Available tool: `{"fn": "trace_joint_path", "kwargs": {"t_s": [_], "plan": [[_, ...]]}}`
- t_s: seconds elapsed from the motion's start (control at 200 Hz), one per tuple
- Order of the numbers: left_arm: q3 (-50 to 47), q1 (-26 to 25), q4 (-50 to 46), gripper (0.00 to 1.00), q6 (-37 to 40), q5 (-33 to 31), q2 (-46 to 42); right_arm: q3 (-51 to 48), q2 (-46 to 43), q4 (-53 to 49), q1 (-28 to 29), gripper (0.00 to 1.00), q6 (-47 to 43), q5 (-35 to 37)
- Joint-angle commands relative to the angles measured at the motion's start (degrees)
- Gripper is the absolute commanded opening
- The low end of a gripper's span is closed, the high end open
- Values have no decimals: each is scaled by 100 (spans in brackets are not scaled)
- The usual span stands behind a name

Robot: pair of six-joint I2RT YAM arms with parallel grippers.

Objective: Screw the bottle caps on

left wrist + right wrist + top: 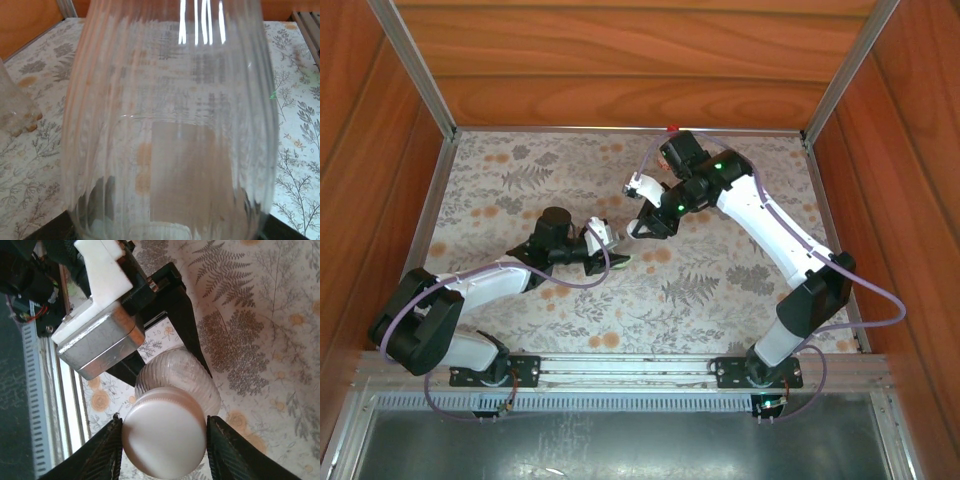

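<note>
The left arm [485, 285] is lying low, its elbow sticking out to the left and its forearm reaching right toward the middle. Its jaws are clamping tight on the bottle [170, 125]. The right arm [770, 225] is rising from its base, bending near the far edge and folding back to the left, wrist tipping downward. Its two fingers [107, 450] are pressing against opposite sides of the cap [164, 432].

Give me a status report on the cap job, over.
Left gripper shut on clear bottle. Right gripper closed on white cap atop that bottle. Red cap apart, at far edge of table.
</note>
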Motion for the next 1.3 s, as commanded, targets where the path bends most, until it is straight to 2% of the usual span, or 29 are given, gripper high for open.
{"fn": "trace_joint_path", "kwargs": {"t_s": [0.0,0.265,0.435,0.515,0.66,0.79,0.86,0.995,1.06,1.179,1.294], "plan": [[106,31,7,50,58,47,28,94,50,-179,52,42,122,-159],[123,31,3,50,-11,-34,-62,140,52,-148,52,31,376,91],[155,29,3,50,-78,-629,-127,261,332,-55,56,22,1786,848],[223,33,12,50,-213,-1059,-84,160,333,26,60,12,2531,902],[347,0,9,50,-319,-1500,-18,-101,216,58,54,19,3807,770],[379,-120,12,50,-143,-1851,-2,-152,243,9,51,20,4921,611],[370,-265,14,50,23,-2271,-38,-311,237,127,6,17,5660,527],[335,-500,14,50,394,-2994,-124,-901,149,612,-45,20,6785,123],[313,-587,9,50,575,-3239,-131,-1135,134,817,-78,21,7054,12],[252,-609,10,50,629,-3264,-136,-1307,-212,1110,-158,25,7149,163],[203,-504,12,50,419,-2807,-118,-1329,-504,1404,-232,44,6619,319]]}}
